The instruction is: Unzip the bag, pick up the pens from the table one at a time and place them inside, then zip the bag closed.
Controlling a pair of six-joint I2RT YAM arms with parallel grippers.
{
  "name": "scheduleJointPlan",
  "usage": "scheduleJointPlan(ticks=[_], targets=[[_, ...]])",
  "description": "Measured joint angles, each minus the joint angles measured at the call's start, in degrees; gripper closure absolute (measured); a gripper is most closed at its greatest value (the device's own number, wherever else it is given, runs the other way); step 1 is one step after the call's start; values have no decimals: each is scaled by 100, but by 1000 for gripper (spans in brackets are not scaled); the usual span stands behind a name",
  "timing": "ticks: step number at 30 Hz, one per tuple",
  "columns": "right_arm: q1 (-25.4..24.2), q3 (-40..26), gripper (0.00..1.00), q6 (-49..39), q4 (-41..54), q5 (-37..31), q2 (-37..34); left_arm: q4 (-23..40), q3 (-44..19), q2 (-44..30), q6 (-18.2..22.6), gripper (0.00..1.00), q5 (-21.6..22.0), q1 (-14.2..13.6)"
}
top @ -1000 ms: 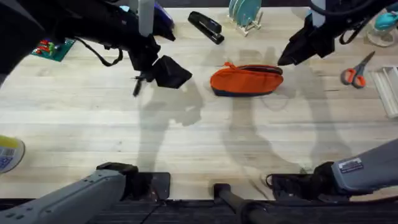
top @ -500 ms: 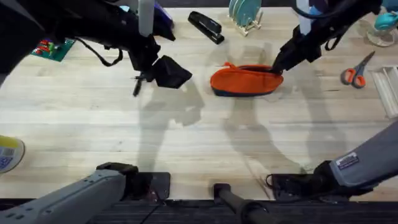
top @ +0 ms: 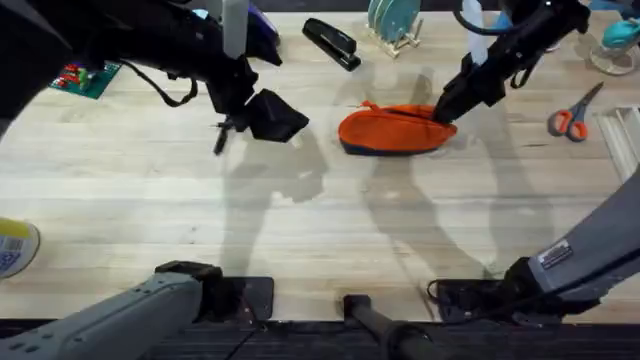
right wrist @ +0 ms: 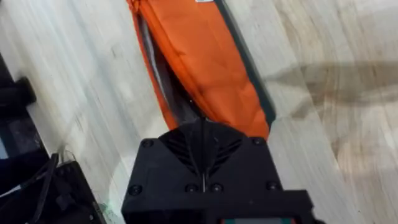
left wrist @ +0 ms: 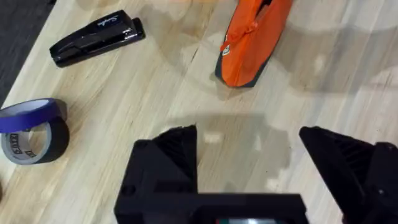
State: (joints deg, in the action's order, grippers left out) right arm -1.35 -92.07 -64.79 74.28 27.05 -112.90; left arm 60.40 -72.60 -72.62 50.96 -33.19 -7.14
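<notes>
My left gripper (top: 268, 117) hangs spread wide over the surface (top: 300, 230), nothing in it. The bag (top: 392, 130) lies mid-surface, zipper partly undone. My right gripper (top: 447, 108) is pinched tight at the bag's right end, though I can't tell if it's got the zipper.

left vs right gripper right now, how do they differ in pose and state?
The left gripper has its fingers spread wide open over bare table, away from the bag; the right gripper has its fingers shut together at the bag's right end, by the zipper opening. The left one holds nothing; whether the right one pinches the zipper pull cannot be seen. Both have black fingers.
</notes>
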Motion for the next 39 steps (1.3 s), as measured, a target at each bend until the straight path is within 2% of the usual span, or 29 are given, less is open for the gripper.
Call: scheduleJointPlan(ticks=[20, 23, 26, 31, 33, 39], targets=[[197, 0, 971, 0, -13, -50, -147, 0, 0, 0, 0, 6, 0, 0], [199, 0, 931, 2, -11, -48, -149, 0, 0, 0, 0, 7, 0, 0], [206, 0, 717, 0, 2, -39, -149, 0, 0, 0, 0, 6, 0, 0], [268, 0, 49, -38, 2, 47, -149, 0, 0, 0, 0, 6, 0, 0], [284, 0, 10, -42, -7, 44, -149, 0, 0, 0, 0, 6, 0, 0], [282, 0, 7, -42, -7, 44, -149, 0, 0, -2, 0, 7, 0, 0]])
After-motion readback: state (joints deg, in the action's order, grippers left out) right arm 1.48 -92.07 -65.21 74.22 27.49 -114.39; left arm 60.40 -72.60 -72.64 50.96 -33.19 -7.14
